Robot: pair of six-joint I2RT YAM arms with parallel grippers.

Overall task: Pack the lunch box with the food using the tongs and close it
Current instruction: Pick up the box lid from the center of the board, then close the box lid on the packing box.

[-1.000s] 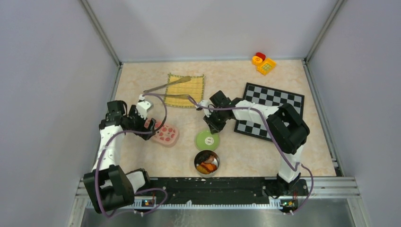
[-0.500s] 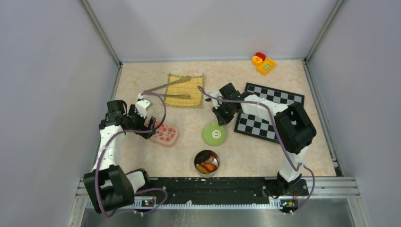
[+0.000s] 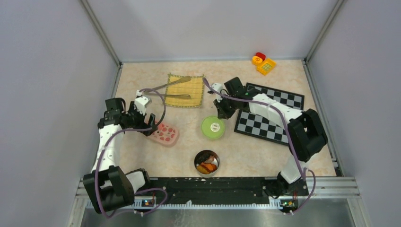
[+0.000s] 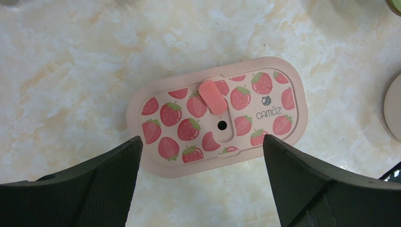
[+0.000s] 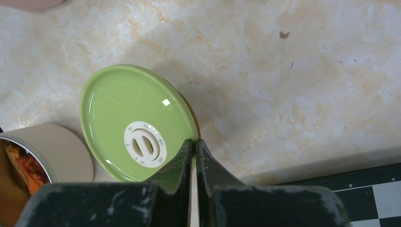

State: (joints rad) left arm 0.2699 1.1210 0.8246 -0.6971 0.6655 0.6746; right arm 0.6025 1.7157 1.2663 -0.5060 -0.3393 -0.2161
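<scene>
Right tool (image 5: 193,142) pinches the green lid (image 5: 127,109) by its rim and has pulled it farther from the food tin (image 5: 61,151); left tool (image 4: 201,141) gapes open over the pink box (image 4: 179,116).

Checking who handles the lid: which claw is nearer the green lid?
Right. The right claw pinches the rim of the green lid; the left claw hangs open over the strawberry lid, well apart.

- Table top (image 4: 71,56): smooth, marble-patterned, with a faint sheen.
- Green lid (image 5: 118,104), left of the right wrist frame: glossy, smooth plastic, finely scratched.
- Pink lid (image 4: 265,137): matt plastic with printed strawberries.
- Pot (image 5: 61,151), lower left: matt beige wall.
- Tongs (image 3: 179,80): shiny gold-coloured metal.
- Mat (image 3: 196,87), upper middle: coarse yellow weave.
</scene>
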